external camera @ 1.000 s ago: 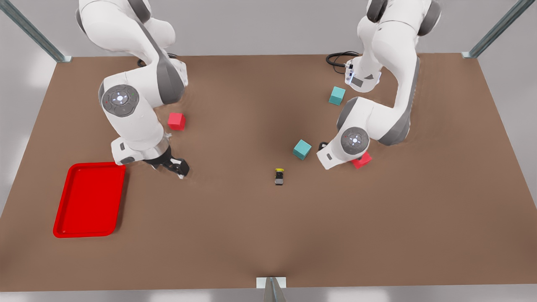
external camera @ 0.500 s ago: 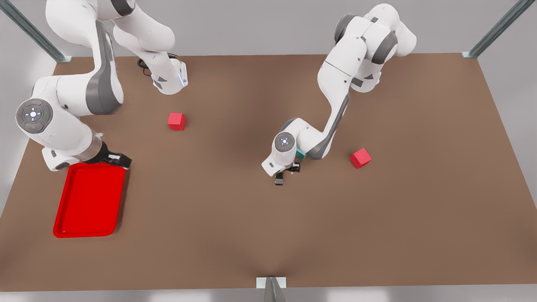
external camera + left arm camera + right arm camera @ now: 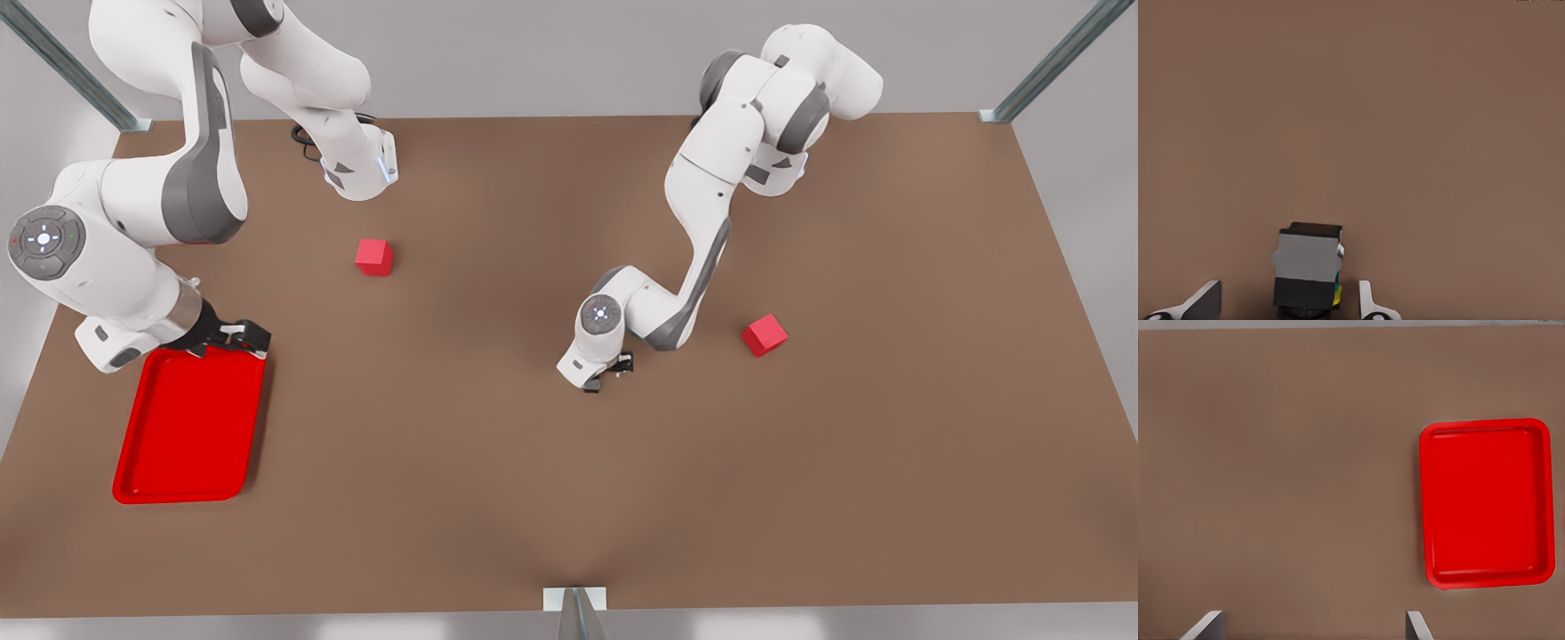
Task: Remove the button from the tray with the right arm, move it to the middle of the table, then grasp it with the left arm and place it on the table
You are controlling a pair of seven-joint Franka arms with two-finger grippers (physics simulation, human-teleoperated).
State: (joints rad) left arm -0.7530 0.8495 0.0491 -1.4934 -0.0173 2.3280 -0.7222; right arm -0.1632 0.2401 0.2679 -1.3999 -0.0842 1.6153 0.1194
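Since lowering further, left jaws astride button.

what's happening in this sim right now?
The left tool is down at the middle of the table, open, its fingers straddling the button, which sits on the table surface; no grip shows yet. The right tool hangs open over the far edge of the red tray, and that arm waits. Two red cubes lie loose on the table.
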